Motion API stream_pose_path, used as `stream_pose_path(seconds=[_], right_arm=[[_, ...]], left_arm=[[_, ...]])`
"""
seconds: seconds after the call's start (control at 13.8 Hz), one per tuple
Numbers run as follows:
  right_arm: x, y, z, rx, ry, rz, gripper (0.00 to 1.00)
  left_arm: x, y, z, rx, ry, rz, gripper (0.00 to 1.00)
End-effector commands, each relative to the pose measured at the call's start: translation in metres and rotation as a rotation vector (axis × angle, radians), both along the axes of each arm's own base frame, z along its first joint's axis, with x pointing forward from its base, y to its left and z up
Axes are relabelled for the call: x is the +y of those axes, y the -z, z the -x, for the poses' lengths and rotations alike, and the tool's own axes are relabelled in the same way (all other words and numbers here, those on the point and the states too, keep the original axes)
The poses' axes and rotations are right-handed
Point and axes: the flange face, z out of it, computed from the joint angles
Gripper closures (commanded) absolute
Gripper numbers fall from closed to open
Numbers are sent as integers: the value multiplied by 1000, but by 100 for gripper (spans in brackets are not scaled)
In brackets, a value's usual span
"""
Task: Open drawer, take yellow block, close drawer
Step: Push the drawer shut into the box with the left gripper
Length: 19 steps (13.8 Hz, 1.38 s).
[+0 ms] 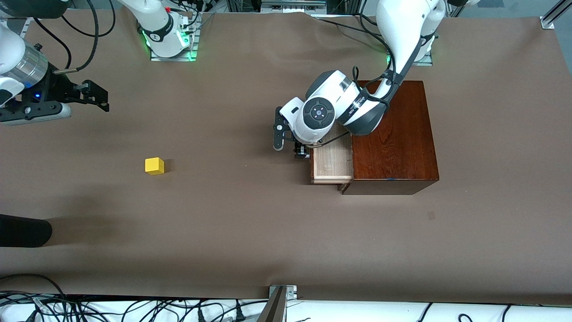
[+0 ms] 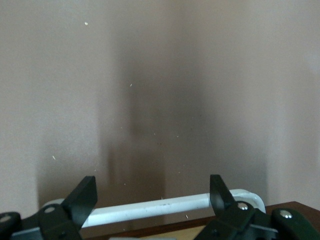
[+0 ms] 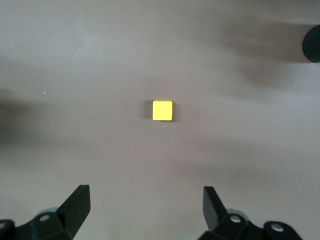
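Note:
The drawer (image 1: 333, 163) stands partly pulled out of the dark reddish-brown wooden box (image 1: 395, 138), and the part of its pale inside that shows is bare. My left gripper (image 1: 298, 150) hangs at the drawer's front. In the left wrist view it (image 2: 153, 186) is open, with the white bar handle (image 2: 150, 210) running between its fingers and not clamped. The yellow block (image 1: 154, 166) rests on the table toward the right arm's end. My right gripper (image 1: 96, 96) is open in the air above the table near that end and looks down on the yellow block (image 3: 162, 110); nothing lies between its fingers (image 3: 80, 197).
A brown mat (image 1: 250, 232) covers the table. A black rounded object (image 1: 22, 230) pokes in at the right arm's end, nearer to the camera than the block. Cables (image 1: 134, 308) and a metal bracket (image 1: 281, 295) line the table's near edge.

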Motion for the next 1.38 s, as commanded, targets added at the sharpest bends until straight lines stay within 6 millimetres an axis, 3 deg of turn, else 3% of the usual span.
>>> stream_pose_path(seconds=[0.0, 0.29, 0.58, 0.94, 1.3], right_arm=[[-3, -1, -11, 30, 18, 13, 0], [-17, -21, -12, 11, 31, 25, 0], [-10, -24, -15, -8, 27, 41, 0], [-16, -24, -17, -21, 42, 31, 0], [-12, -26, -18, -32, 37, 22, 0]], left_arm=[[16, -3, -1, 24, 54, -105, 0], [32, 2, 10, 119, 83, -212, 0], [55, 11, 7, 136, 101, -328, 0], [74, 10, -2, 152, 68, -359, 0], [82, 9, -6, 160, 55, -376, 0]])
